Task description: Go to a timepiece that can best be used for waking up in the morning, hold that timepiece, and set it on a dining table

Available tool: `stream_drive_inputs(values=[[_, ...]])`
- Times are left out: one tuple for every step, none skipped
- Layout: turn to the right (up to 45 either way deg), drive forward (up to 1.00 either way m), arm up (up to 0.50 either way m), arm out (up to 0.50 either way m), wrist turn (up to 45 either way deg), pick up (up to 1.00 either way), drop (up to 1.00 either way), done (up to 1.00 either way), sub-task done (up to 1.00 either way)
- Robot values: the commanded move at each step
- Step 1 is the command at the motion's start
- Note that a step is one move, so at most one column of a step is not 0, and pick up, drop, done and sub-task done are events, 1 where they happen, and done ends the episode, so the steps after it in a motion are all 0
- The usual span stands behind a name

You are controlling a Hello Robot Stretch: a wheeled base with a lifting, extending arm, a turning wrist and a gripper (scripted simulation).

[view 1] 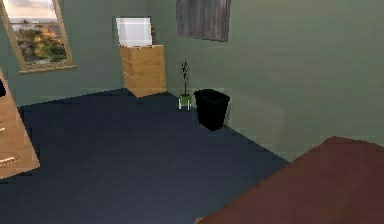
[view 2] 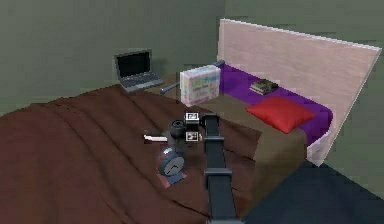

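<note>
A round blue-grey thing (view 2: 172,165), maybe the alarm clock, lies on the brown blanket of the bed (view 2: 80,130). The dark arm bar (view 2: 215,175) rises from the arm side view's bottom edge, just right of that round thing. Two white marker squares (view 2: 192,126) stand at its far end. Left of them is the gripper (view 2: 162,135), a short way above the round thing in the picture. A small white thing (view 2: 151,137) lies on the blanket by the gripper's tip. I cannot tell whether the gripper holds anything.
On the bed are a laptop (view 2: 133,70), a white box (view 2: 200,83), a book (view 2: 263,87) and a red pillow (view 2: 283,113). Ahead are dark blue floor (view 1: 130,150), a black bin (view 1: 212,108), a potted plant (view 1: 185,88), a wooden dresser (view 1: 143,68) and the bed's corner (view 1: 320,190).
</note>
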Motion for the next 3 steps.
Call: stream_drive_inputs(values=[[0.0,0.0,-0.3,0.0,0.0,0.0,0.0,0.0,0.0],[0.0,0.0,0.0,0.0,0.0,1.0,0.0,0.0,0.0],[0.0,0.0,0.1,0.0,0.0,0.0,0.0,0.0,0.0]])
